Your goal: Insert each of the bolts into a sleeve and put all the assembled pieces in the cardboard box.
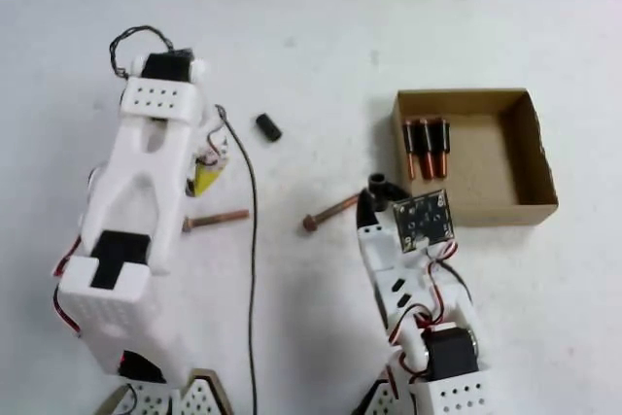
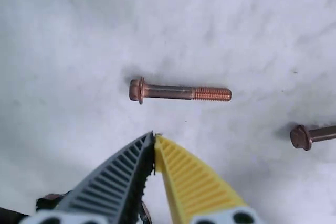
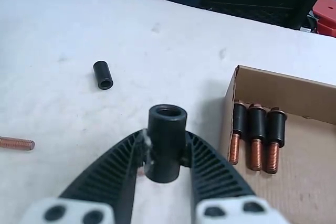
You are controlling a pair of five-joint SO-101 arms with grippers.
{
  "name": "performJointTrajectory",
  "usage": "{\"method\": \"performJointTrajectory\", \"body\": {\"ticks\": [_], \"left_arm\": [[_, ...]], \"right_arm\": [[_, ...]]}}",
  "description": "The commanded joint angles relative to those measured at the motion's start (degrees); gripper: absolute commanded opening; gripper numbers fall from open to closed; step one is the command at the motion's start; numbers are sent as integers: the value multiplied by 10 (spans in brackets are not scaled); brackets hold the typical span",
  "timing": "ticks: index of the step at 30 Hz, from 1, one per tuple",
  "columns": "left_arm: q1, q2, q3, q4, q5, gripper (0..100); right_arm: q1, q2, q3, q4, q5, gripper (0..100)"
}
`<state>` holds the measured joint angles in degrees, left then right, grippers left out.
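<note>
Two copper bolts lie on the white table: one (image 1: 216,219) (image 2: 178,92) just in front of my left gripper (image 2: 154,139) (image 1: 208,168), whose grey and yellow fingers are shut with nothing in them, and a second bolt (image 1: 328,213) (image 2: 310,136) beside my right gripper (image 3: 165,139) (image 1: 374,193). The right gripper is shut on an upright black sleeve (image 3: 167,124) (image 1: 377,182). Another black sleeve (image 1: 268,127) (image 3: 103,74) lies loose farther back. The cardboard box (image 1: 525,157) (image 3: 302,177) holds three assembled pieces (image 1: 426,146) (image 3: 257,137) side by side.
A black cable (image 1: 251,240) runs from the left arm down across the table between the two arms. The box stands right of the right gripper. A dark edge marks the far end of the table (image 1: 311,36).
</note>
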<state>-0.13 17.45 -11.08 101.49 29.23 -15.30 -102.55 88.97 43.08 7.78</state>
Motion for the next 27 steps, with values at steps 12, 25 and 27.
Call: {"method": "performJointTrajectory", "body": {"ticks": [12,25,27], "left_arm": [[2,-127,-31,7,65,24],[-38,-37,85,-84,171,24],[-36,-23,85,-87,178,24]], "right_arm": [[1,-7,-4,-16,-4,17],[1,-7,-4,-16,-4,17],[1,-7,-4,-16,-4,17]]}}
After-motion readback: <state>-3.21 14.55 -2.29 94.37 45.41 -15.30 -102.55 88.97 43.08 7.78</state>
